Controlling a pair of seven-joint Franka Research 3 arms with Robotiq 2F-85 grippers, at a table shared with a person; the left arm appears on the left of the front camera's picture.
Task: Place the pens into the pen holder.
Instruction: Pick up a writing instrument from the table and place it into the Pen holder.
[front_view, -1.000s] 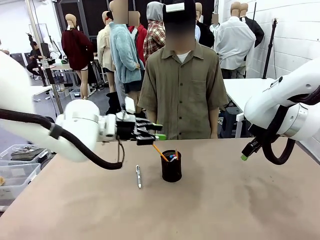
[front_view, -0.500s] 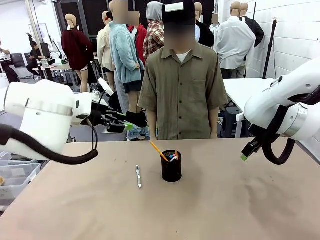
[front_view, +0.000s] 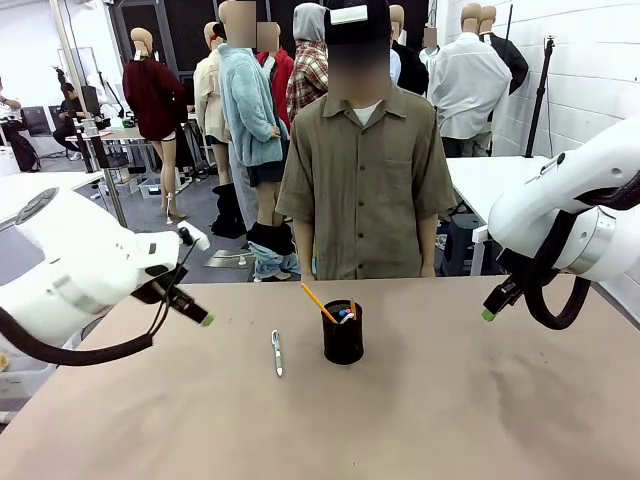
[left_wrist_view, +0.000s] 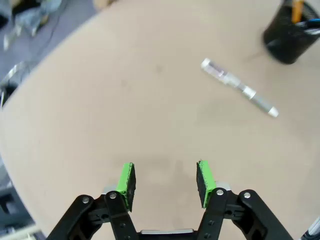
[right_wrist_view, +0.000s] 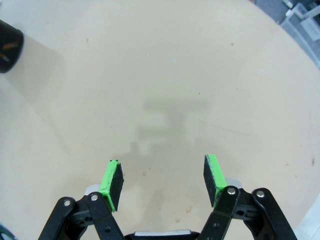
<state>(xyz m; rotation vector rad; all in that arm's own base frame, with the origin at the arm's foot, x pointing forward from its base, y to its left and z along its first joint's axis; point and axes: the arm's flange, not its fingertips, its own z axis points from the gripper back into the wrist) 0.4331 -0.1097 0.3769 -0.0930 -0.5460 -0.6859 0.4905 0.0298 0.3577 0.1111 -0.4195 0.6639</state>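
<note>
Silver-white pen (front_view: 277, 353) lies flat, centre frame, left of the pen holder (front_view: 343, 340); left jaws and right jaws open, empty. A shallow pinch could roll it away.

The pen holder (front_view: 343, 338), a small black wire-mesh cup, stands upright near the middle of the table (front_view: 460, 400), somewhat closer to its far edge. The orange-yellow pen (front_view: 318, 301) leans out of it toward the left edge. The blue and black pen (front_view: 351, 311) sits inside, only its top showing. The silver-white pen (front_view: 277, 353) lies flat just left of the holder, apart from it.
</note>
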